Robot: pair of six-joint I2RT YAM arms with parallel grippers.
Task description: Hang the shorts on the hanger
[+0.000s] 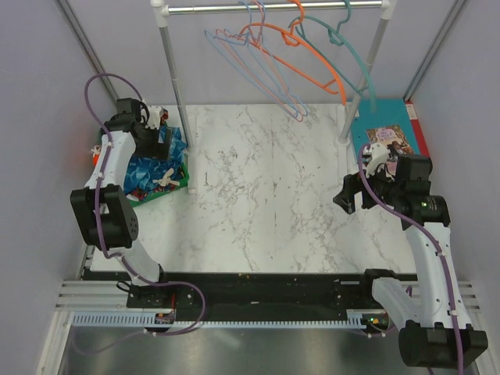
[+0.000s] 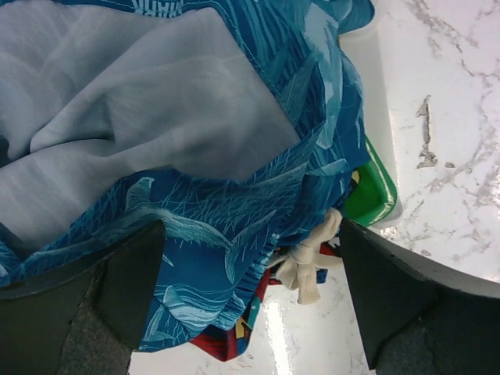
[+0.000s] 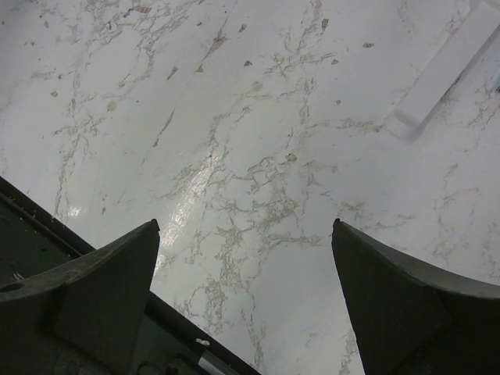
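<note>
The dark-blue shorts [image 1: 150, 169] with teal print lie heaped in a bin at the table's left edge. In the left wrist view the shorts [image 2: 211, 211] fill the frame, grey lining up, with the white drawstring [image 2: 306, 266] hanging at their edge. My left gripper [image 2: 250, 289] is open just above them, jaws wide on either side of the fabric, holding nothing. The pale lavender hanger [image 1: 254, 66] hangs on the rail at the back. My right gripper [image 1: 349, 195] is open and empty over bare marble at the right [image 3: 246, 289].
A white clothes rack [image 1: 173, 70] stands at the back with pink, orange [image 1: 301, 51] and teal [image 1: 355, 58] hangers on its rail. The bin's green rim [image 2: 375, 187] shows beside the shorts. A teal box [image 1: 387, 133] sits at the back right. A rack foot [image 3: 437, 74] lies near my right gripper.
</note>
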